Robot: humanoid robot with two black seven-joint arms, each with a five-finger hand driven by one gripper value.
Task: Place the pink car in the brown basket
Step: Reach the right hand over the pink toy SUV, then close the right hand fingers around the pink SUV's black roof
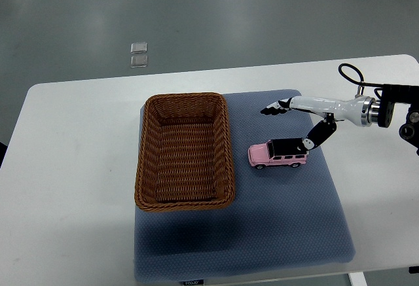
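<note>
A pink toy car with a black roof (277, 154) stands on the blue mat (275, 220), to the right of the brown wicker basket (185, 150). The basket holds nothing. My right hand (288, 125) comes in from the right edge and hovers just above and behind the car. Its fingers (273, 108) are stretched out toward the basket, and the thumb (317, 136) points down, its tip at the car's rear roof. The hand is spread and holds nothing. The left arm is out of view.
The white table (72, 168) carries the mat, which lies under the basket and the car. Two small clear squares (138, 55) lie on the grey floor beyond the table's far edge.
</note>
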